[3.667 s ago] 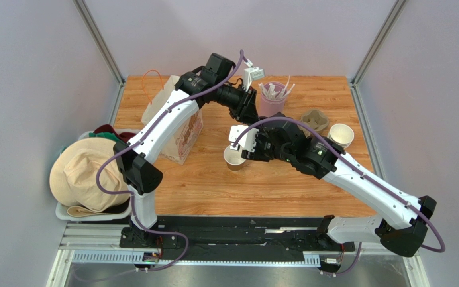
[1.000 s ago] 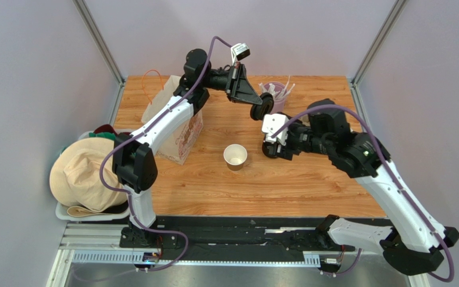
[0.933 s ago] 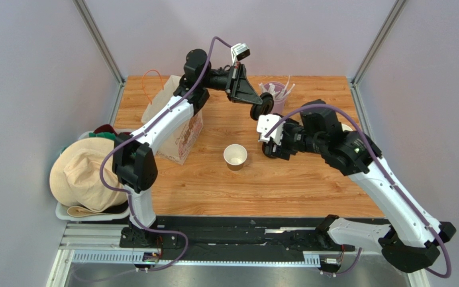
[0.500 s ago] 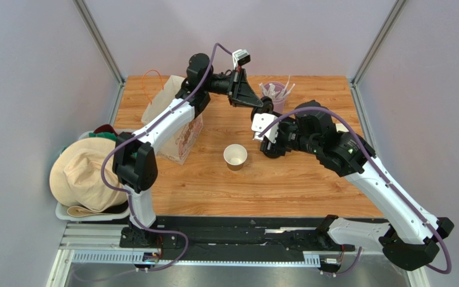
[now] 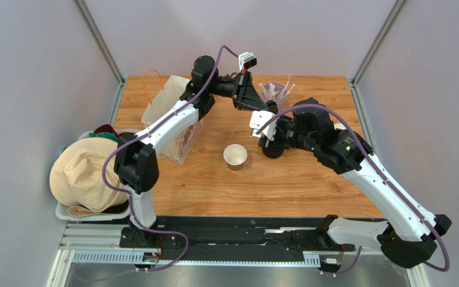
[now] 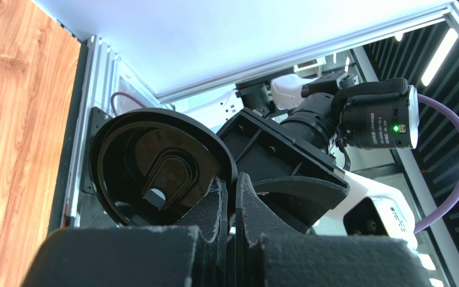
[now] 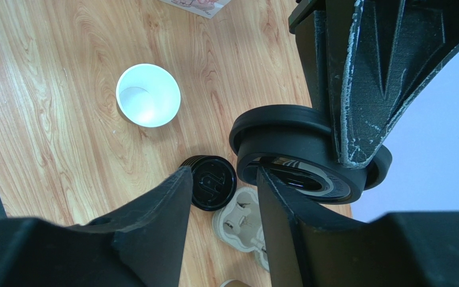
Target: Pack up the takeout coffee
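Pinching the black lid (image 6: 154, 173) by its rim, the left claw (image 6: 230, 194) holds it high above the table (image 5: 202, 185). The right claw (image 7: 221, 179) gapes open beside it. The cup (image 5: 235, 156) stands uncovered on the table, apart from both.

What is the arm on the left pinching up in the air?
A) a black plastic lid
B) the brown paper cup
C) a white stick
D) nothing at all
A: the left gripper is shut on the rim of the black lid, while the paper cup stands uncovered, apart from it.
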Available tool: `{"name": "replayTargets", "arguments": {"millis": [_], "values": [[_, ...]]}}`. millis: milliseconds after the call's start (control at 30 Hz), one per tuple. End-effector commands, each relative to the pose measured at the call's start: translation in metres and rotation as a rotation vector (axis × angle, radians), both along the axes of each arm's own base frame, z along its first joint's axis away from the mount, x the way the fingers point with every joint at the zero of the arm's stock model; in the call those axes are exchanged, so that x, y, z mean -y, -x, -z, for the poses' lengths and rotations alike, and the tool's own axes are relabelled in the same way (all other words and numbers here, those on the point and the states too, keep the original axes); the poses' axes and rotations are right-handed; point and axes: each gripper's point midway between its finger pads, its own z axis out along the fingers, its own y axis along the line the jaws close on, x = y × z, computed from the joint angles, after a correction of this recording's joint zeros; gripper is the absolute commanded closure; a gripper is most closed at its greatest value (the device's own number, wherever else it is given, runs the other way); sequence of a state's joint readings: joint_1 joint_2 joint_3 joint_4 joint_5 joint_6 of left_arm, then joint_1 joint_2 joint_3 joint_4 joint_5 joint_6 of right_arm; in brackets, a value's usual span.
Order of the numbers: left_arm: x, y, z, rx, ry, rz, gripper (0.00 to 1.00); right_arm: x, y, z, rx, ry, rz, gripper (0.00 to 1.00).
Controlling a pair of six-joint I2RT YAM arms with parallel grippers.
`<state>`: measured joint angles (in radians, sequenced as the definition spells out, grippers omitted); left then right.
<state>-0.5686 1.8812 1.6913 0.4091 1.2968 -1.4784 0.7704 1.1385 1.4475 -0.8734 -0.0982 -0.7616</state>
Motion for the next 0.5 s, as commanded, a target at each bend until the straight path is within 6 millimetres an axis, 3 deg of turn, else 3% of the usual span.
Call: {"name": "replayTargets", "arguments": {"millis": [0, 267, 467], "values": [[-0.0074, 0.018, -0.0298, 0.065, 0.055, 0.011, 1.0, -0.004, -0.0022, -0.023, 0.063, -0.052, -0.013, 0.57], [-0.0095, 0.0213, -0.0373, 0.075, 0.066, 0.009, 1.0, 0.0015, 0.0013, -0.0278, 0.067, -0.072, -0.018, 0.62], [-0.0086, 0.0198, -0.0366, 0.068, 0.066, 0.004, 1.0, 0.0047, -0.007, -0.0284, 0.087, -0.071, 0.01, 0.8]]}}
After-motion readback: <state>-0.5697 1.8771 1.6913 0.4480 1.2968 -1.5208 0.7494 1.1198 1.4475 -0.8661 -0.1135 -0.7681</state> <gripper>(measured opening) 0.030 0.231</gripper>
